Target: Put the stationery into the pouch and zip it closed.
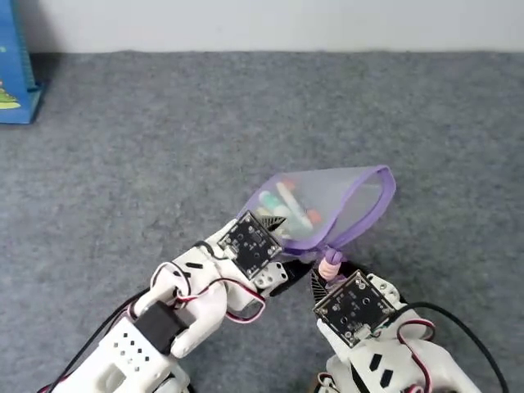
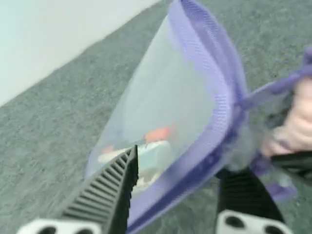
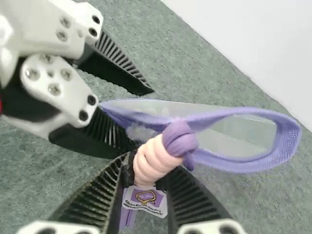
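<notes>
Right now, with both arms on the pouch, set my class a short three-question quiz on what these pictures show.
1. True or false: the stationery lies outside the pouch.
2. Multiple choice: the right gripper is shut on A) a pen, B) the zip pull, C) nothing.
3. Short answer: what does the left gripper clamp between its fingers?

Key: 1 false, it shows through the mesh, inside. 2 B. 3 nothing yet, it is still closing.
</notes>
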`<action>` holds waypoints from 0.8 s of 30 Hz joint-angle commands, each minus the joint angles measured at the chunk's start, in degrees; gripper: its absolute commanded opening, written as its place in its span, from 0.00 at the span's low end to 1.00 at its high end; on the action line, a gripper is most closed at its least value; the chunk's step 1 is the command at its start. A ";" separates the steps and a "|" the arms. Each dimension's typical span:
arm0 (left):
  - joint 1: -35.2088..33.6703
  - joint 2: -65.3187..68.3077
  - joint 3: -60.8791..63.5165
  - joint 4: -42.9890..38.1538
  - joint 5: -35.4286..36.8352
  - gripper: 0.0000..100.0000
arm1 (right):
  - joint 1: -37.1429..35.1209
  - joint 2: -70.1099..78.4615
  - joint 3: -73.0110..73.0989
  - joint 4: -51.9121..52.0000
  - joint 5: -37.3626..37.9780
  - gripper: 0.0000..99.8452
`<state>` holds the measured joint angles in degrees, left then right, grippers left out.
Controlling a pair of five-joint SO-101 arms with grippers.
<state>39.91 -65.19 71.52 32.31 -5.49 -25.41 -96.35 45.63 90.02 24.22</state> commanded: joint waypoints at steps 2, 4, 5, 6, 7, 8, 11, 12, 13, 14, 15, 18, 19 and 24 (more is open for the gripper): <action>4.40 -0.88 1.89 -5.80 0.53 0.20 | -0.66 0.57 -3.34 0.31 -0.70 0.01; 5.54 -0.88 3.21 -8.00 0.53 0.18 | -0.66 0.57 -3.34 0.84 -0.70 0.01; 5.71 -0.88 3.74 -8.97 0.44 0.17 | -0.66 0.57 -3.34 1.45 -0.70 0.01; 5.71 -0.88 4.18 -9.67 0.44 0.15 | -0.66 0.48 -3.34 1.89 -0.70 0.01; 5.63 -0.97 4.35 -10.11 0.44 0.14 | -0.48 0.22 -3.34 2.15 -0.70 0.01; 5.63 -0.97 4.44 -10.20 0.44 0.12 | -0.40 0.04 -3.34 2.42 -0.70 0.01; 5.63 -0.97 4.26 -10.20 -2.11 0.04 | -0.22 -0.04 -3.34 2.42 -0.70 0.01; 5.63 -0.97 4.18 -10.20 -3.60 0.01 | -0.22 -0.04 -3.34 2.33 -0.70 0.01; 5.63 -1.05 4.26 -10.11 -5.10 0.01 | -0.13 -0.04 -3.43 1.98 -0.70 0.01; 5.10 -1.05 4.44 -10.02 -6.07 0.01 | 0.66 -0.04 -3.52 1.80 -0.70 0.01; 4.04 -1.05 4.53 -10.02 -6.68 0.01 | 2.42 -0.04 -3.52 1.71 -0.70 0.01; 0.97 -1.41 3.82 -7.21 -7.03 0.01 | 10.07 0.48 -3.52 0.13 -0.70 0.01; -0.09 -2.11 3.38 -5.98 -7.03 0.01 | 12.62 0.48 -3.43 -0.57 -0.70 0.01; -1.58 -10.37 3.21 2.29 -7.03 0.01 | 18.24 0.48 -3.43 -5.23 -1.41 0.01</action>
<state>40.18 -71.16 76.53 29.93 -12.18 -9.58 -96.44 45.63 88.09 24.22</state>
